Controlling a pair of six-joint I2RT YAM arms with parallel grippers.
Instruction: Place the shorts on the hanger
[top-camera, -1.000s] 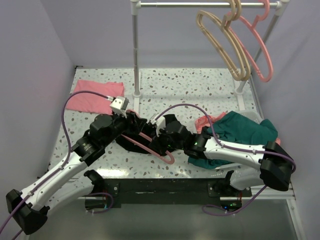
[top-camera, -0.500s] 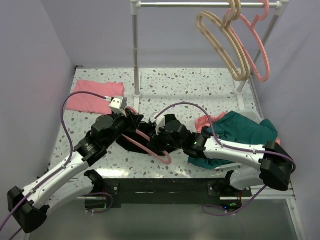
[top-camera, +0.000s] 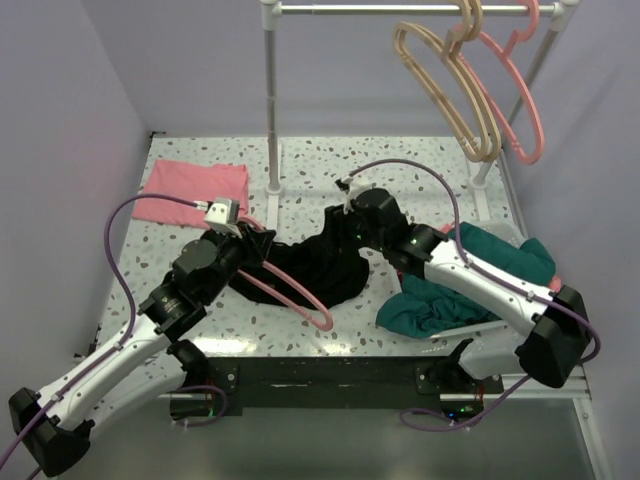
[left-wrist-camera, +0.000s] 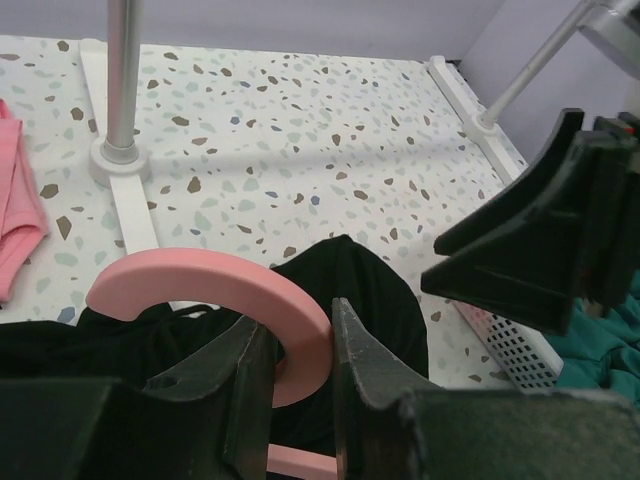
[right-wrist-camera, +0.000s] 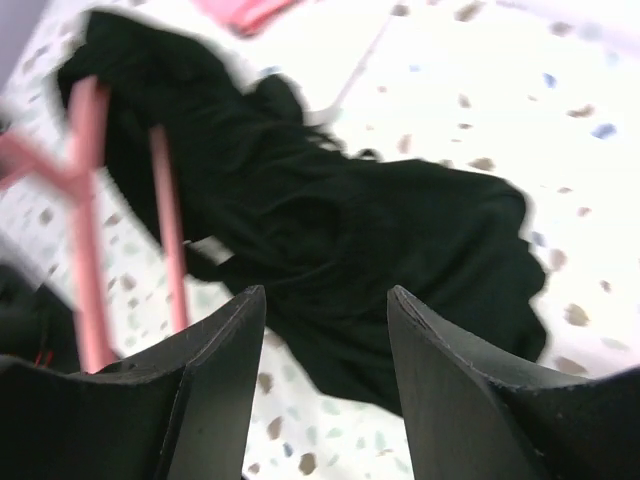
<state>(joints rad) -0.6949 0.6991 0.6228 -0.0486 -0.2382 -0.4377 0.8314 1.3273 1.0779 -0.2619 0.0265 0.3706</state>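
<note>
Hanger (left-wrist-camera: 200, 276): salmon-pink, thin; its curved hook was pinched in the left gripper (left-wrist-camera: 296, 352), mid-bench towards the near edge.
Shorts (top-camera: 322, 266): black, crumpled, touching the hanger.
Right gripper (right-wrist-camera: 325, 293): spread, above the shorts.

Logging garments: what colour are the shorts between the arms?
The shorts are black, clearest in the top view.

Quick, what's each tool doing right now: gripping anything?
Left tool: closed on the pink hanger.
Right tool: open, holding nothing, above the black shorts.

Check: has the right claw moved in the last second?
Yes. The right claw pulled away from the near base plate, toward the far rack post.
</note>
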